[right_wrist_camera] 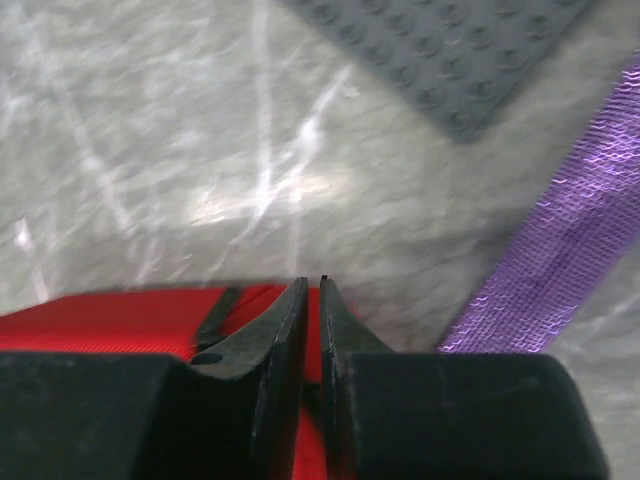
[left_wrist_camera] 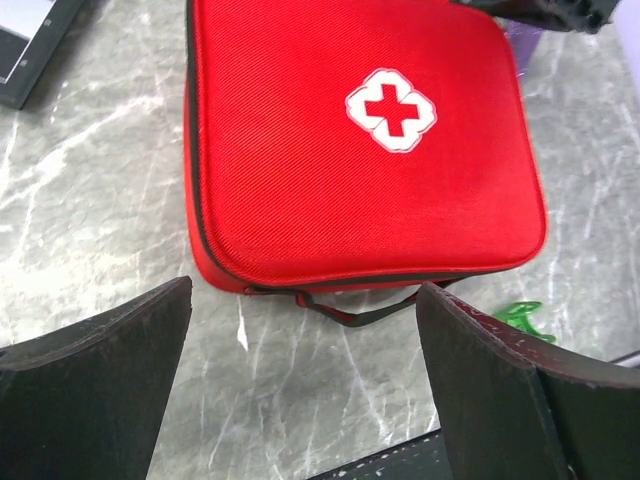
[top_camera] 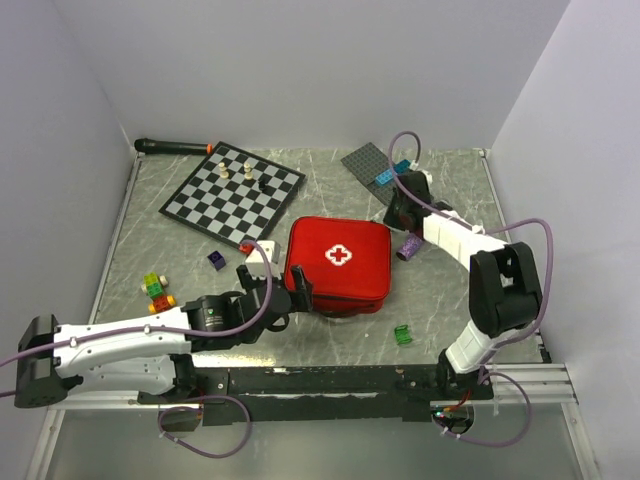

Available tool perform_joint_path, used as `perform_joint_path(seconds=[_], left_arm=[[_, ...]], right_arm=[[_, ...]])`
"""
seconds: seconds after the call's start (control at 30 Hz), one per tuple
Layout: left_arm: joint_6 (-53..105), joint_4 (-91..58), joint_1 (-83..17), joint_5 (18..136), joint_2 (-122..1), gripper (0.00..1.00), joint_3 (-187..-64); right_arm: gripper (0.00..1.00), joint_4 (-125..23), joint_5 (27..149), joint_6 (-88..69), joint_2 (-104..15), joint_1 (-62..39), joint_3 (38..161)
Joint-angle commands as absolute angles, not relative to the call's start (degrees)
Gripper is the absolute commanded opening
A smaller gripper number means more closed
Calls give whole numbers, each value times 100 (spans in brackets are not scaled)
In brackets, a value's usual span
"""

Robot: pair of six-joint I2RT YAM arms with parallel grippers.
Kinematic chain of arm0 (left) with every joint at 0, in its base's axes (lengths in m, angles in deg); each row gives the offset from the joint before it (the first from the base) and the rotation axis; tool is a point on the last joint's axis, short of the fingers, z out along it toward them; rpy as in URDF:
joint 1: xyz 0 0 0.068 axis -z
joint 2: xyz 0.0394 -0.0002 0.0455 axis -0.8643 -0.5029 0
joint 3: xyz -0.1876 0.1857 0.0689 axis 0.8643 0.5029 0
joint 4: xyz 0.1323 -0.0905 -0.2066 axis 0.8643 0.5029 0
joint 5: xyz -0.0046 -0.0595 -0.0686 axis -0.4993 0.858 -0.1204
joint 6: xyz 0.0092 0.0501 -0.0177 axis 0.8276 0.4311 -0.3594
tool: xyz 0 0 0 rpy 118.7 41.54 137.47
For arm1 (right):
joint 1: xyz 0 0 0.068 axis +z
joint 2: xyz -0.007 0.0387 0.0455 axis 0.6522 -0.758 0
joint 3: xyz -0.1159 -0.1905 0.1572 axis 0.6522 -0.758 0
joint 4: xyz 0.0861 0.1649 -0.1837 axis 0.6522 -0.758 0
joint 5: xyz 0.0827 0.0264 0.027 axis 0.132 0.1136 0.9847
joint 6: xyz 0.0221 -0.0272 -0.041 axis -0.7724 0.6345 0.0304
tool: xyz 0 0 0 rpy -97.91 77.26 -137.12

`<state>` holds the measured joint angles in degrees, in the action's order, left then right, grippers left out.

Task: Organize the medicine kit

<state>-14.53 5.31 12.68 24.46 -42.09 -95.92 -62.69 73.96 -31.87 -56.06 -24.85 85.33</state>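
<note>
Fingers of the left gripper are standing wide apart, holding nothing, and facing the near left side of the medicine kit, just short of its black strap. The kit is lying flat near the middle of the table, lid up, cross up, looking shut. The right gripper is hovering over the kit's corner that points toward the table's far right corner. Its 2 fingers are drawn almost together with only a slit between them. A black tab is lying just beside them, and I cannot tell whether they are pinching anything.

To my eye, the step is getting hold of the zip. If so, the right fingers are needing the tab squarely between them before any pull. The left gripper would be doing well to pin the soft case, since the fabric is likely to slide or bunch on the smooth table.
</note>
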Motion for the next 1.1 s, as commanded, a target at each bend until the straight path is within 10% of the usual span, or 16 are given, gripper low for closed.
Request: perform_joint_path(seconds=[0.0, 0.53, 1.07], left_arm=[[-1775, 753, 1226, 2272, -4270, 98, -9587], [-1434, -213, -399, 3220, -3918, 97, -9104], [-1161, 67, -1224, 3634, -3514, 96, -9200]], right_arm=[[17, -6395, 7065, -3333, -5382, -2691, 8524], [81, -6078, 8839, -3807, -3851, -2516, 6941], [85, -6296, 8288, -3693, -4599, -1759, 7450]])
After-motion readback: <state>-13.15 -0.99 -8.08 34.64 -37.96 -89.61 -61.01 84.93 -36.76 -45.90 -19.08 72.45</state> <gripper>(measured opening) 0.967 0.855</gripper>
